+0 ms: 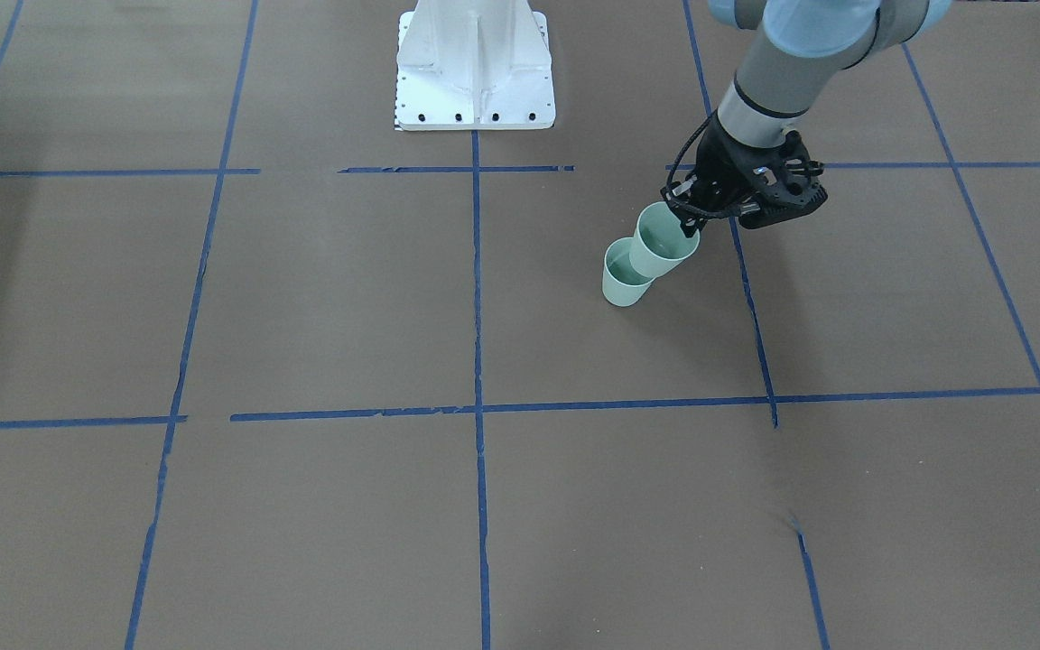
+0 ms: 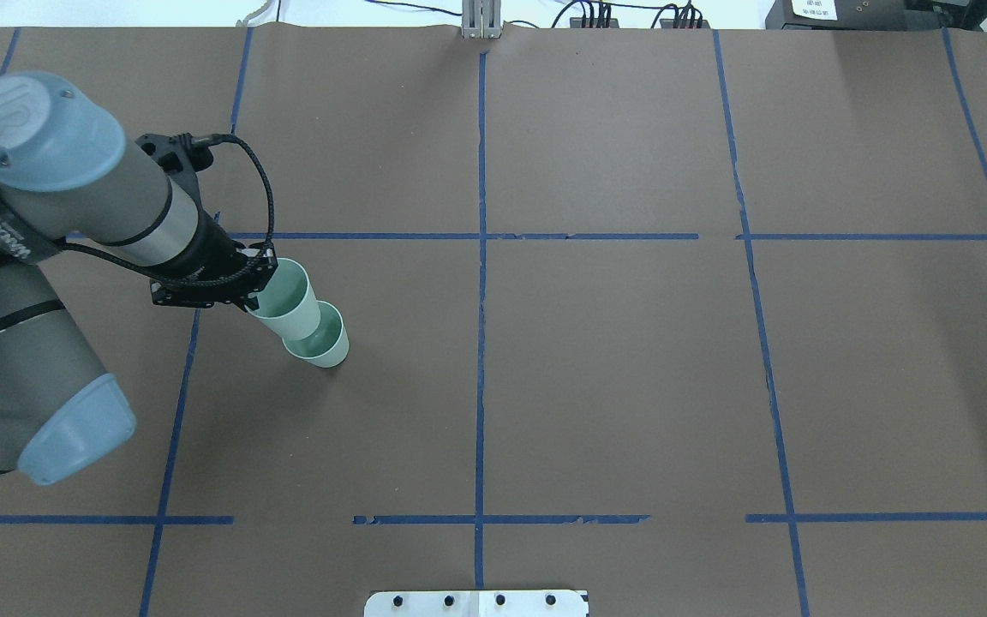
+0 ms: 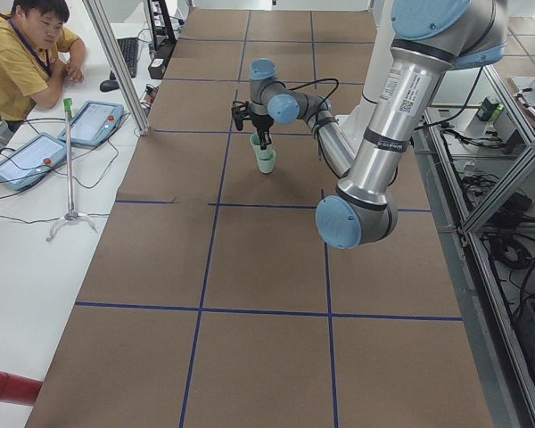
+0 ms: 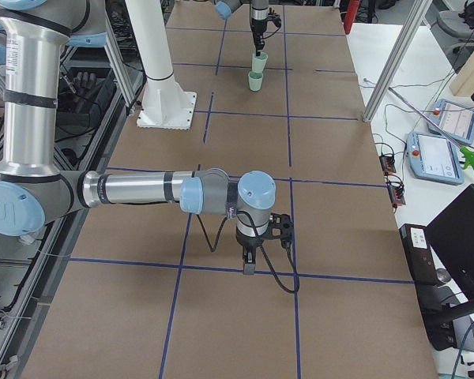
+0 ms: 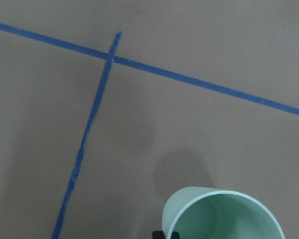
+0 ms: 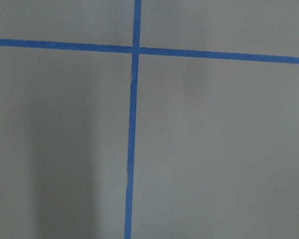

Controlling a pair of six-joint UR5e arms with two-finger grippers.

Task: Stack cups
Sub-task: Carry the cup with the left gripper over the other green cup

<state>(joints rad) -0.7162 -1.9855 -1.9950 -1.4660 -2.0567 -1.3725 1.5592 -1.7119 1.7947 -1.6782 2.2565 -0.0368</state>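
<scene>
Two pale mint-green cups are on the robot's left half of the table. One cup (image 1: 624,278) (image 2: 325,344) stands upright on the brown table cover. My left gripper (image 1: 687,215) (image 2: 259,287) is shut on the rim of the other cup (image 1: 663,242) (image 2: 288,302) and holds it tilted, with its base over the standing cup's mouth. I cannot tell whether the two touch. The left wrist view shows the held cup (image 5: 224,215) with both fingertips (image 5: 167,234) on its rim. My right gripper (image 4: 250,267) points down well above the table, far from the cups. I cannot tell whether it is open or shut.
The white robot base (image 1: 475,72) (image 4: 164,106) stands at the table's robot side. Blue tape lines (image 2: 481,236) grid the brown cover. An operator (image 3: 31,45) sits by a side table with tablets (image 3: 27,159). My right arm (image 4: 134,189) stretches over the table.
</scene>
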